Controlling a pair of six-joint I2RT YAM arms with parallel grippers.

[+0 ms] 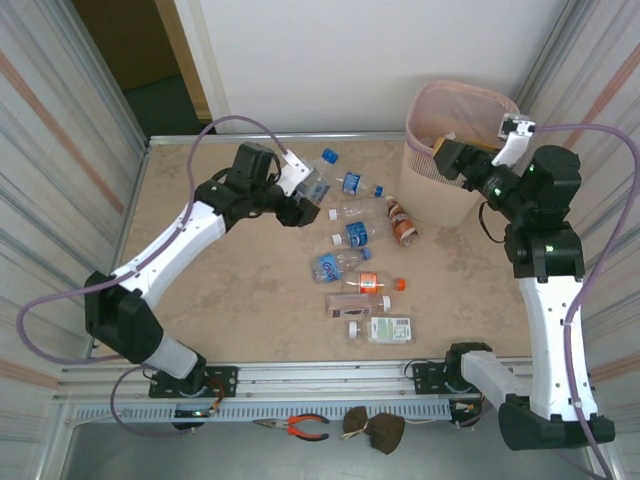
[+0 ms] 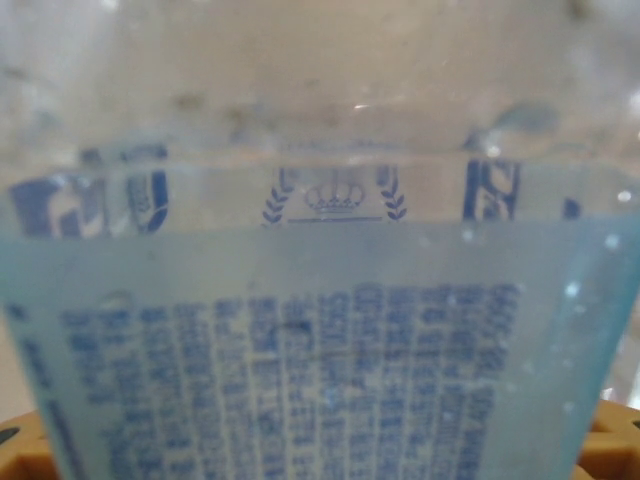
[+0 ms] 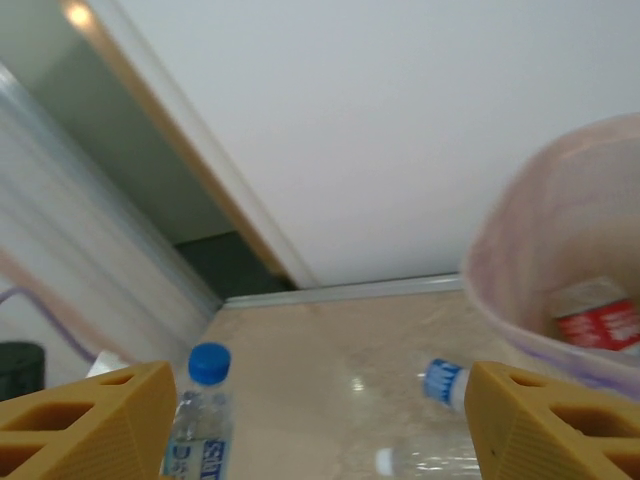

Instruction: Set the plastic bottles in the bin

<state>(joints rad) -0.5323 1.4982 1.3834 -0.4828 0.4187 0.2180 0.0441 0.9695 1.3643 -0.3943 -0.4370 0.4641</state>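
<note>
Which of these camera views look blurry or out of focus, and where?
Left wrist: the bottle is too near the lens, its print soft and unreadable. Right wrist: the near fingers and the bin rim are blurred. Top external: sharp, with the table evenly lit and only faint shadows.

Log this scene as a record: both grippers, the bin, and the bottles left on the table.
left gripper: closed on a clear bottle with a blue-printed label
right gripper: open, empty, by the bin's left side near the rim
bin: upright, far right of the table; a red-labelled item inside
loose bottles: about nine, lying between the arms
pliers: on the grey surface in front of the rail, off the table
</note>
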